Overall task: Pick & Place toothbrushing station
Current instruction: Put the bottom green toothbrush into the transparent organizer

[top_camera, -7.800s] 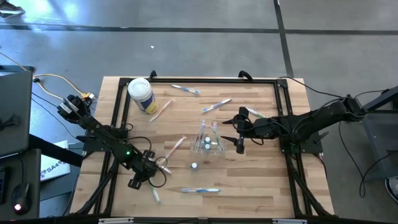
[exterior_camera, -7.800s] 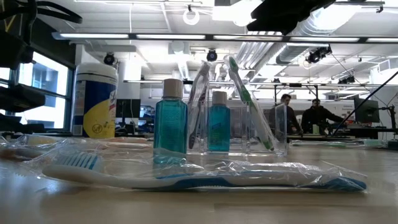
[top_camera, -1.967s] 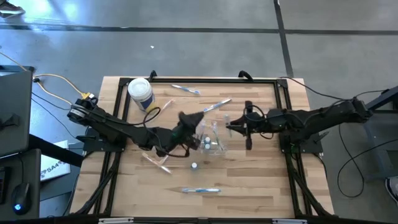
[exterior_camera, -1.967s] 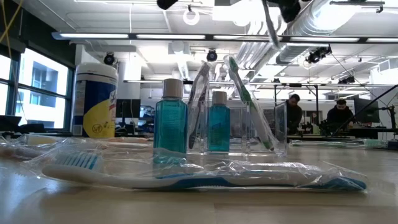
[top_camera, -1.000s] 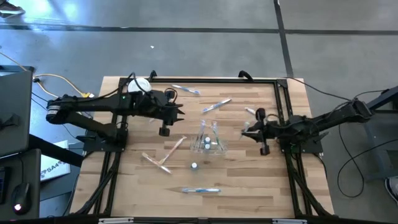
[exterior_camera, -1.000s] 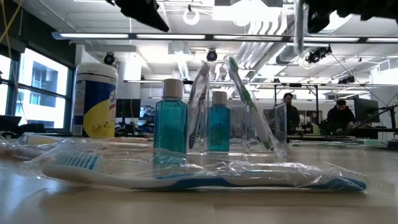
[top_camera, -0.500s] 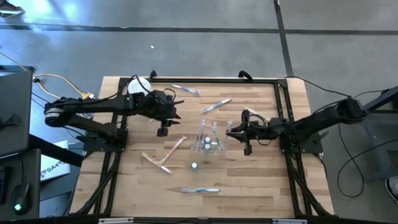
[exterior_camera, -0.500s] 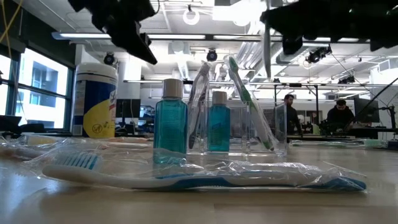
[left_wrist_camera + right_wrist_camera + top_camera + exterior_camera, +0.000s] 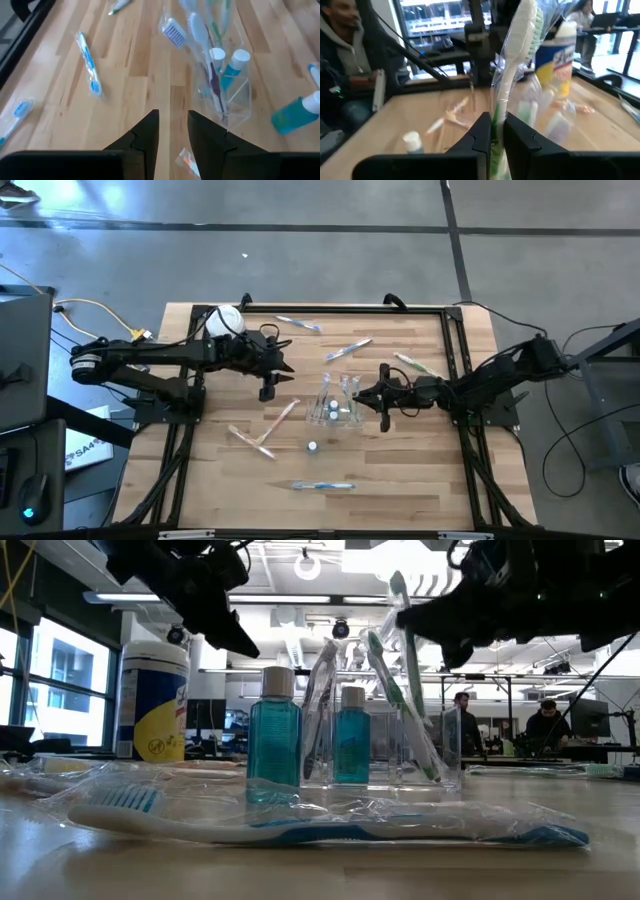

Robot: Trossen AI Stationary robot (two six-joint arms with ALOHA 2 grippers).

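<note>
The clear cup (image 9: 338, 402) stands upright mid-table with several toothbrushes and two blue, white-capped bottles in it. It also shows in the low view (image 9: 385, 730) and the left wrist view (image 9: 220, 85). Just right of the cup, my right gripper (image 9: 368, 396) is shut on a wrapped white-and-green toothbrush (image 9: 520, 45). This toothbrush (image 9: 405, 625) stands above the cup's right side. My left gripper (image 9: 283, 368) hangs open left of the cup, above bare wood, with nothing between its fingers (image 9: 150, 132). A loose blue bottle (image 9: 313, 446) stands nearer the front. My right gripper pinches the wrapped toothbrush's handle (image 9: 496, 122) between its two fingers, through the clear wrapper. The fingers lie level, come from the table's right and cross the handle. The brush stands nearly upright, bristle head (image 9: 529, 20) up, lifted clear of the table.
A white-lidded canister (image 9: 225, 322) stands at the far left corner, behind my left arm. Wrapped toothbrushes lie loose: a blue one near the front (image 9: 322, 486), pink ones at front left (image 9: 265, 430), others along the far side (image 9: 298, 324), (image 9: 348, 350), (image 9: 415, 364).
My right gripper has gone toward the table's left and down, carrying the upright toothbrush to just beside the cup. My left gripper has sunk lower, left of the cup, and rolled a little. The cup and loose items have stayed put.
</note>
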